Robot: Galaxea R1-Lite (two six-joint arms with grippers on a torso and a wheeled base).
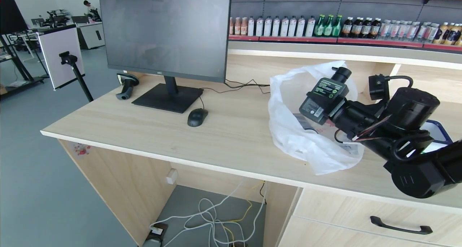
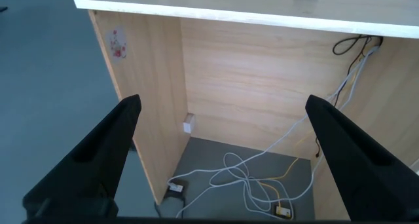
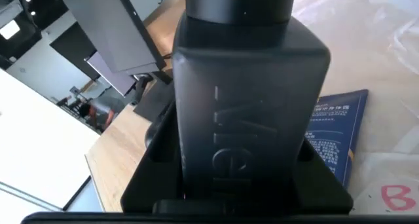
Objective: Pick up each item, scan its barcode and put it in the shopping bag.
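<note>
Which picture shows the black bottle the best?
The head view: the whole bottle, cap and label, sits in the right end effector over the shopping bag. The right wrist view shows its side up close. The left wrist view faces under the desk.

A dark bottle (image 3: 249,112) with a black cap and raised lettering down its side sits clamped in the right gripper (image 3: 243,185), black jaws pressed against both flanks. At four o'clock from it, a blue printed packet (image 3: 340,129) lies amid the translucent plastic of the shopping bag (image 3: 386,47). At ten o'clock, a monitor (image 3: 108,27) stands on the wooden counter (image 3: 121,162).
</note>
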